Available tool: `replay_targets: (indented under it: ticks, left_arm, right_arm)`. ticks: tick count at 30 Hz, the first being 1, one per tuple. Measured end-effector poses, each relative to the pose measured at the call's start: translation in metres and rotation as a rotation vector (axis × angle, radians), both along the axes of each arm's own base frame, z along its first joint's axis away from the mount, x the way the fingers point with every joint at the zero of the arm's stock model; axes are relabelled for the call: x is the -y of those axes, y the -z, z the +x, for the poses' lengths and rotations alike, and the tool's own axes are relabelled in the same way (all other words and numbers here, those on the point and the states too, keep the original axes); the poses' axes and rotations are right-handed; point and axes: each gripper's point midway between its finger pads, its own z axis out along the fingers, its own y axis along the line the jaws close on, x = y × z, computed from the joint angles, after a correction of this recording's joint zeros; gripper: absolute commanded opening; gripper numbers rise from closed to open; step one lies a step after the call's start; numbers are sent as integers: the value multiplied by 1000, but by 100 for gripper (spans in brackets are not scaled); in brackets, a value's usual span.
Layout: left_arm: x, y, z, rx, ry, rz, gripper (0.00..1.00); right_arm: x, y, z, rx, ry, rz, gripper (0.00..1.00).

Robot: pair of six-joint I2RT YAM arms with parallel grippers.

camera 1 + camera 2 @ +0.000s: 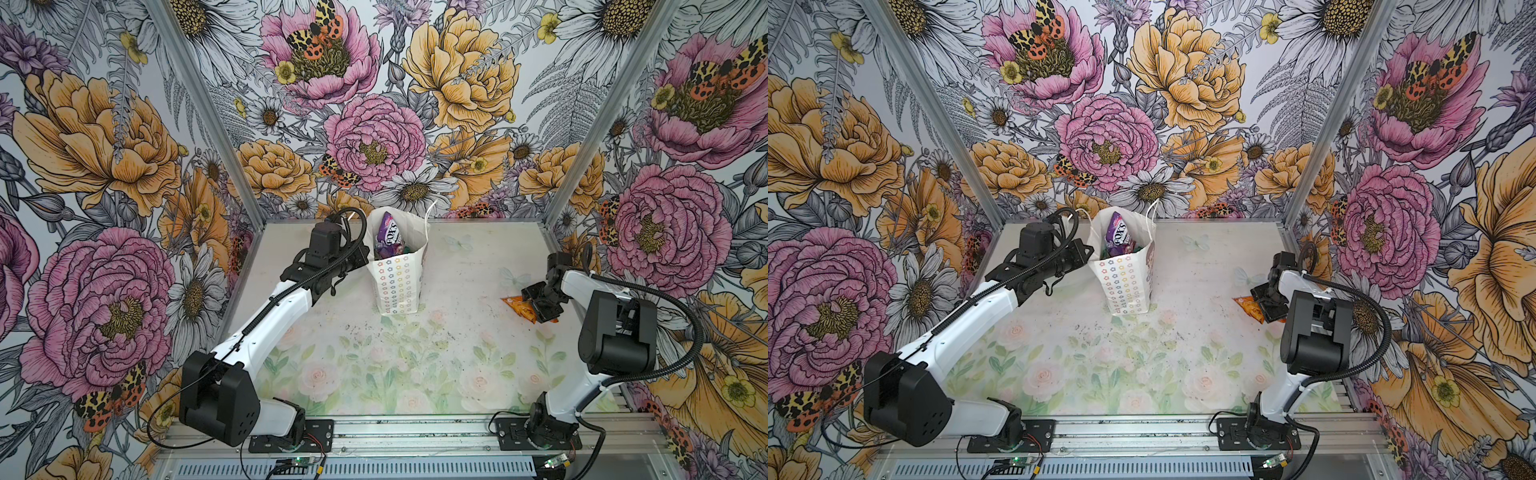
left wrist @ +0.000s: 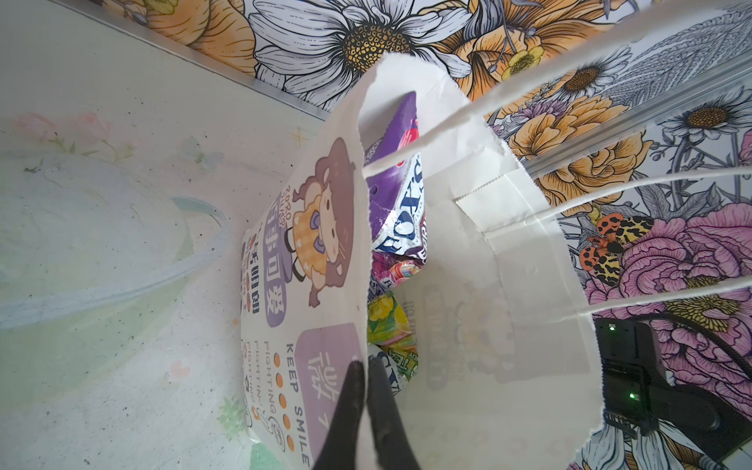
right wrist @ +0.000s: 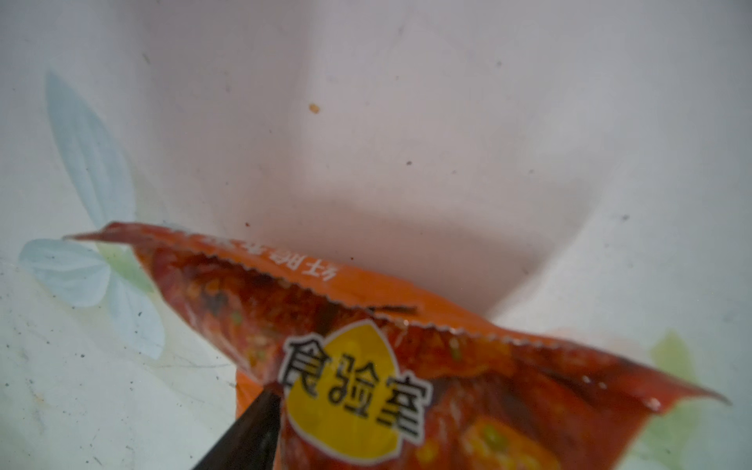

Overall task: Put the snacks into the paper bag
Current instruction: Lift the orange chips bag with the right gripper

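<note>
I see the pale flower-print table [image 1: 457,270] with the paper bag [image 1: 397,282] [image 1: 1125,286] standing upright on it, mouth open. All I note is placed from that bag.

The left gripper [image 1: 364,255] sits against the bag's rim. In the left wrist view its fingers [image 2: 350,411] are clenched on the printed front wall [image 2: 317,285], one outside the paper and one inside. The string handles hang loose above.

Inside the bag, a purple FOX'S packet [image 1: 388,235] [image 1: 1117,232] [image 2: 396,187] stands tallest and leans against the back wall, its top below the rim. Under it lies a yellow-green packet [image 2: 384,317], and beneath that what looks like a teal one [image 2: 407,364], though only a sliver shows.

Well apart from the bag, on the right arm's side, an orange packet [image 1: 517,305] [image 1: 1248,305] lies on the table. The right gripper [image 1: 537,308] [image 1: 1269,308] is down over its end farther from the bag. In the right wrist view one dark finger [image 3: 248,427] touches the packet's edge [image 3: 447,366] and the other is hidden behind the foil, so I cannot tell whether that claw has bitten or stands open.
</note>
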Motion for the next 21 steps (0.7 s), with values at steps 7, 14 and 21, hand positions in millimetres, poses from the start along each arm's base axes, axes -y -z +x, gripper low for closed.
replay_targets:
  ticks: [7,14,21]
  left_arm:
    - [0,0,0,0,-1,0,0]
    - [0,0,0,0,0,0,0]
    - [1,0,0,0,1,0,0]
  right_arm:
    - [0,-11,2,51,-20,-18,39]
    - [1,-35,5,129,-41,-49,30]
    - [-1,-79,14,267,-89,-114,24]
